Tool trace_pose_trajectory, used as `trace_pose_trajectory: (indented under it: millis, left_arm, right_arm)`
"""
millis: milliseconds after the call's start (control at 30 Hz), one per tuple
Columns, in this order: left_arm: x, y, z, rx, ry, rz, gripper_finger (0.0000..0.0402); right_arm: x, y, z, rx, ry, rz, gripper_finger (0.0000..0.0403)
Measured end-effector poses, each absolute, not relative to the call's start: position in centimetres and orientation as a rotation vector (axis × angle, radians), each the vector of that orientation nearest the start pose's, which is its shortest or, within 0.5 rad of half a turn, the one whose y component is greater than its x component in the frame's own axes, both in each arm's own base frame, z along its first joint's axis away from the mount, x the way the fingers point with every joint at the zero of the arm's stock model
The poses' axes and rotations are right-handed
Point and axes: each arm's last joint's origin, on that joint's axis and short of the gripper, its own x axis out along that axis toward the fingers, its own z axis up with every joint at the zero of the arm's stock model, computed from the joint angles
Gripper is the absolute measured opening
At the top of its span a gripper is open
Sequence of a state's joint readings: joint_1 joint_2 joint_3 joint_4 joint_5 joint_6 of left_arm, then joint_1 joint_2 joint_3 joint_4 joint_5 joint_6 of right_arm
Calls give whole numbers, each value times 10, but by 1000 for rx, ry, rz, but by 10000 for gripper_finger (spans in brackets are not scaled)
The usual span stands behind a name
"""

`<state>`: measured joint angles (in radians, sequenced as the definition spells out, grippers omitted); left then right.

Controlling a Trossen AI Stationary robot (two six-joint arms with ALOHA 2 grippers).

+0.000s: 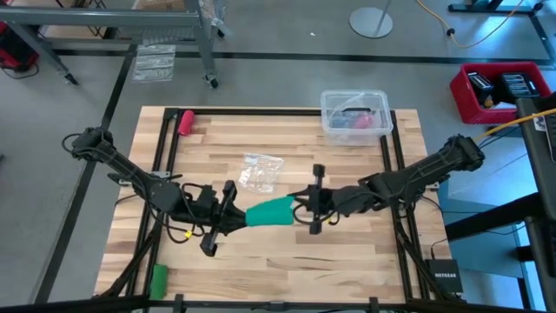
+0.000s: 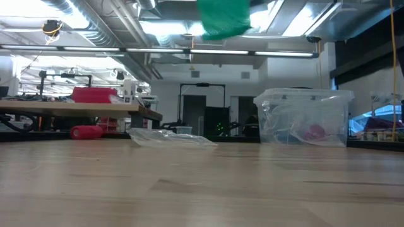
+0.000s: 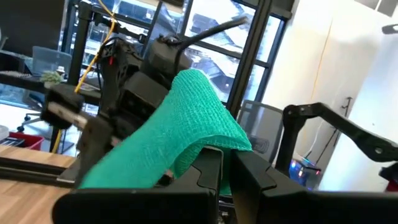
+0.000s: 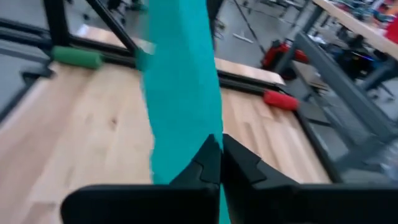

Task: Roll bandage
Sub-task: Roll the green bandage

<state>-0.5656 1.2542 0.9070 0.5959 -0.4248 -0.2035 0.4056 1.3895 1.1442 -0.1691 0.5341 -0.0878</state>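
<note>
The right gripper (image 1: 306, 209) and the left gripper (image 1: 233, 207) each clenched one end of the bandage (image 1: 271, 211), holding it stretched between them above the middle of the wooden table (image 1: 287, 261). In the right wrist view the right gripper (image 4: 220, 163) had its fingers pressed together on the cloth; in the left wrist view the left gripper (image 3: 225, 171) was likewise pinched on the other end.

The bandage (image 3: 180, 127) was a teal-green band of soft, crinkled weave, draped and folded over the left fingers and running as a flat strip (image 4: 181, 87) away from the right ones. From above, its long axis ran left to right across the table, tilted slightly so the right end sat nearer the far edge. The low view showed only its lower part (image 2: 223, 17) at the top of the picture, well clear of the tabletop.

Beyond it lay a crumpled clear plastic wrapper (image 1: 261, 171) and, near the far right corner, a clear plastic tub (image 1: 354, 116). A pink-red roll (image 1: 185, 120) rested at the far left edge and a brighter green roll (image 1: 158, 278) at the near left. A small box beside the table read "NETGEAR" (image 1: 445, 278).
</note>
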Motion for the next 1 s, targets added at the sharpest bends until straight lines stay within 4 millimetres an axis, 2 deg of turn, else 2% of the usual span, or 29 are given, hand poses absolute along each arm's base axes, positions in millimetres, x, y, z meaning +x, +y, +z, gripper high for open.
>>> trace_pose_trajectory:
  millis: [167, 400, 667, 1000]
  left_arm:
    - [239, -142, 354, -325, -225, -194, 13]
    - [237, -140, 361, -272, -296, -185, 13]
    - [237, -135, 360, -105, -279, 11, 13]
    - [237, -128, 347, 119, -99, 247, 13]
  right_arm:
    - [280, 103, 323, -292, 450, -163, 5]
    - [288, 108, 311, -245, 483, -115, 3]
    - [282, 128, 310, -166, 482, -5, 3]
    - [274, 157, 319, -103, 388, 186, 2]
